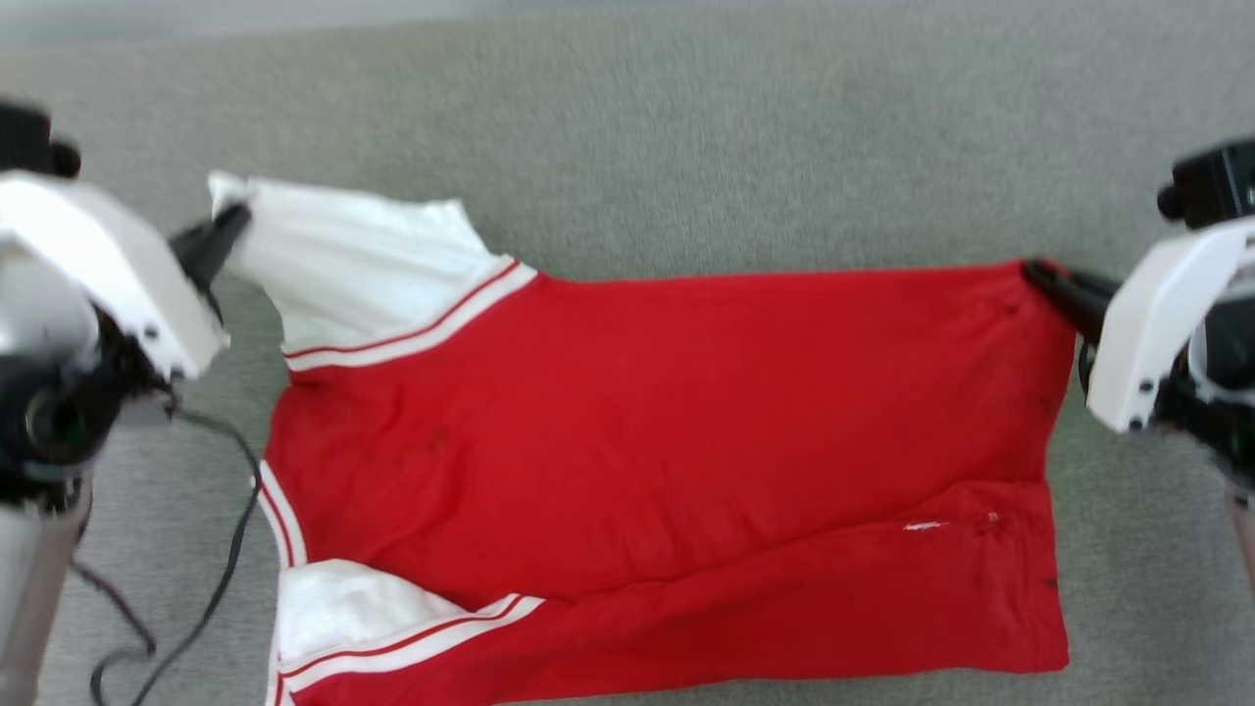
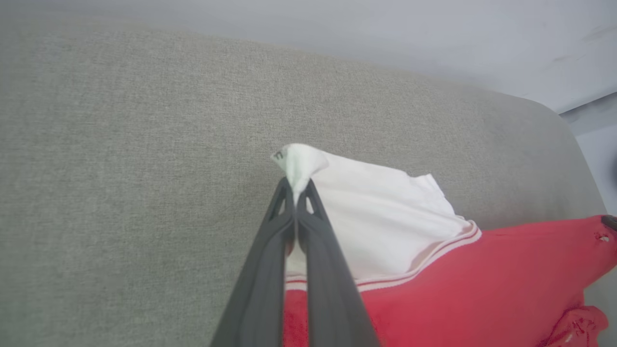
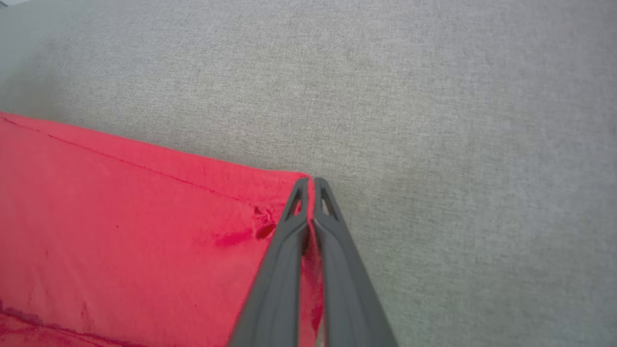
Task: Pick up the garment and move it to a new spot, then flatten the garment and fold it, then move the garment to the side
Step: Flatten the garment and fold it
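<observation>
The garment [image 1: 667, 441] is held up by its far edge, with only its near part on the grey upholstered surface [image 1: 686, 147], sleeves to the left and hem to the right. The left gripper [image 1: 233, 221] is clamped on the tip of the far white sleeve, at the far left. The right gripper [image 1: 1037, 275] is pinched tight on the far right red corner. A strip along the near edge seems folded over, though that view is blurred

White angular wrist covers [image 1: 108, 265] with small dark screws, black joints, loose black cable [image 1: 233, 554] by the left arm, long dark grey fingers [image 2: 260, 289] with triangular cut-outs
</observation>
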`<state>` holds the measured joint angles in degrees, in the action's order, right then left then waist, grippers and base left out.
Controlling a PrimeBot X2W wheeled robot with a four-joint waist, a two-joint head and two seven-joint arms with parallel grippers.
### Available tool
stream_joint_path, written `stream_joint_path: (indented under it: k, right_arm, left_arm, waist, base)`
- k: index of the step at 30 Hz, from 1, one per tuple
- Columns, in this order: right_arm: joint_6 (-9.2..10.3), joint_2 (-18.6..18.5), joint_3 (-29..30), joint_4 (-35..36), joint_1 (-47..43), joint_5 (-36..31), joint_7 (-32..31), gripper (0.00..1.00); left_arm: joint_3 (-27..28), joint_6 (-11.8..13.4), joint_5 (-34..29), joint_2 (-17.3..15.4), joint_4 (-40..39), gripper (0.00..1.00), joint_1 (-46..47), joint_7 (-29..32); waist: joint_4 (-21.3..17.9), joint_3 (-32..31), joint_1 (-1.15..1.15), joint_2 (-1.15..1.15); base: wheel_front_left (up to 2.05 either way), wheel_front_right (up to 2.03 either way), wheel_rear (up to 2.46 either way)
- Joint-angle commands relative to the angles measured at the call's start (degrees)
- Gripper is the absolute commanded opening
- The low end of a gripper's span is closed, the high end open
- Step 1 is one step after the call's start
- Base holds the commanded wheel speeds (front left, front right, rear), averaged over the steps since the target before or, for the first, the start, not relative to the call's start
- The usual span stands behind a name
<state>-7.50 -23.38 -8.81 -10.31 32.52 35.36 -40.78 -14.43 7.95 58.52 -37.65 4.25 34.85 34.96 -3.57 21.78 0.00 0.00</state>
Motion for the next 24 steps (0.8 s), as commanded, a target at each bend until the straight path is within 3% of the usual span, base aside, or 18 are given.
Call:
stream_joint_path:
  k: [1, 13, 19, 20, 21, 22, 23, 24]
  right_arm:
    - [0.02, 0.4, 0.6, 0.6, -1.8, -0.3, 0.7, 0.00]
    - [0.02, 5.4, 6.7, 3.9, -20.9, -0.5, 3.8, 0.00]
    - [0.02, 7.7, 8.4, 1.2, -27.7, 0.0, 6.5, 0.00]
    - [0.02, 8.0, 8.3, 0.6, -28.6, 0.0, 7.0, 0.24]
    - [0.02, 8.4, 8.0, -0.1, -29.3, 0.4, 7.5, 0.62]
    - [0.02, 8.9, 7.8, -0.8, -30.1, 0.8, 7.9, 1.00]
    - [0.02, 9.0, 7.5, -1.3, -30.9, 1.1, 8.3, 1.00]
    - [0.02, 8.8, 7.3, -1.7, -31.3, 1.1, 9.1, 1.00]
  left_arm:
    - [0.8, 0.3, 0.3, -0.3, -0.7, 0.00, -2.0, -1.0]
    - [5.2, 3.2, 4.5, 1.7, -8.2, 0.00, -29.8, -9.0]
    - [4.3, 4.2, 6.7, 5.4, -8.0, 0.00, -39.2, -10.7]
    - [4.2, 4.2, 6.9, 6.1, -7.5, 0.00, -40.1, -11.0]
    - [4.1, 4.2, 7.1, 6.8, -7.0, 0.00, -40.6, -11.5]
    - [3.8, 3.8, 7.9, 7.8, -6.5, 0.38, -41.2, -11.6]
    - [3.1, 3.3, 8.2, 8.4, -6.1, 0.95, -41.9, -11.3]
    - [2.8, 2.8, 7.9, 8.5, -5.7, 1.00, -42.0, -11.5]
  waist:
    - [0.7, -2.4, 0.00, 0.00]
    - [1.8, -10.8, 0.00, 0.00]
    - [2.0, -11.8, 0.00, 0.00]
    - [1.9, -12.0, 0.00, 0.00]
    - [1.8, -12.1, 0.00, 0.00]
    - [1.7, -12.3, 0.00, 0.00]
    - [1.7, -12.4, 0.00, 0.00]
    - [1.6, -12.6, 0.00, 0.00]
  base:
    - [0.00, 0.00, 0.00]
    - [0.00, 0.00, 0.00]
    - [0.00, 0.00, 0.00]
    - [0.00, 0.00, 0.00]
    - [0.00, 0.00, 0.00]
    - [0.00, 0.00, 0.00]
    - [0.00, 0.00, 0.00]
    - [0.00, 0.00, 0.00]
